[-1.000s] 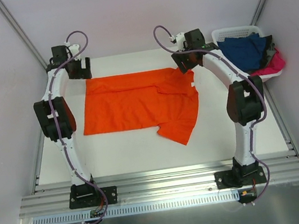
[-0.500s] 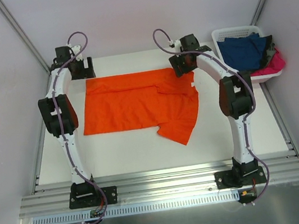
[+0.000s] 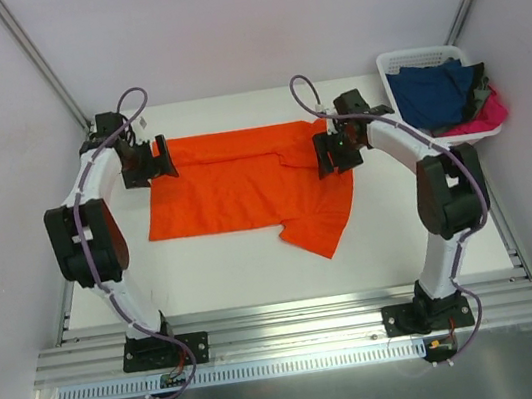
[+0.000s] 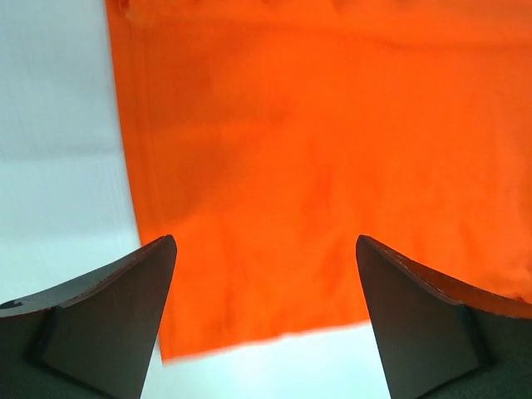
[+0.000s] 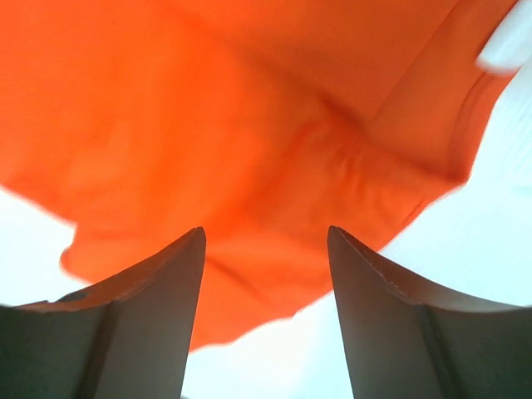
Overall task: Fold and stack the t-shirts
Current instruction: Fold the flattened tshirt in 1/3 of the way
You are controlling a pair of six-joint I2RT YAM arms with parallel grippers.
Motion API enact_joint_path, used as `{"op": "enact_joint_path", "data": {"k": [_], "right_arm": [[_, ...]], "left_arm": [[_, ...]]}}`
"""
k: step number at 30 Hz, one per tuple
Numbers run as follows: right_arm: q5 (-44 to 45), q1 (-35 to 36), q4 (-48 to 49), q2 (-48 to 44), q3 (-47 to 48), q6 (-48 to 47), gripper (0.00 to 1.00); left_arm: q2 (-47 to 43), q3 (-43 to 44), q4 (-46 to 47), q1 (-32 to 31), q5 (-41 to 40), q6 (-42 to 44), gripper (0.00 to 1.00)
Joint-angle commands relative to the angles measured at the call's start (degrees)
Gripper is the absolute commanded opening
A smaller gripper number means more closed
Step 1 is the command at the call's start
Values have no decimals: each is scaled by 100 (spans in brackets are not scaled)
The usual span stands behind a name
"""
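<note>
The white table (image 3: 216, 268) carries the orange t-shirt (image 3: 243, 183), spread flat between the two pincers. One short edge lies under the left pincer (image 3: 160, 158) and the rumpled right end under the right pincer (image 3: 333, 153). Both stand open, the left wider, holding nothing. Only the top view shows the white basket (image 3: 416, 56) well off to the right pincer's right, with a navy t-shirt (image 3: 436, 91) and a pink t-shirt (image 3: 490, 113) in it. Only the wrist views show a cloth corner between the left fingers, creases below the right ones, and a white tag (image 5: 507, 41).
</note>
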Motion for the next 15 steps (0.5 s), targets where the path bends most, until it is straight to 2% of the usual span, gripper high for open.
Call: {"op": "enact_joint_path", "data": {"k": [1,7,15], "right_arm": [[-448,242,-212,-1038,-350,31,63],[-544,804,-274,-1942,-1009,-41,63],[-967,1227,-441,-2928,-2345,346,63]], "left_arm": [[-1023,-539,-269,-16,201,-268,89],[-1720,-1269,-410,-7,52,-277,87],[-1983,-1455,-963,-8,34,-268,82]]}}
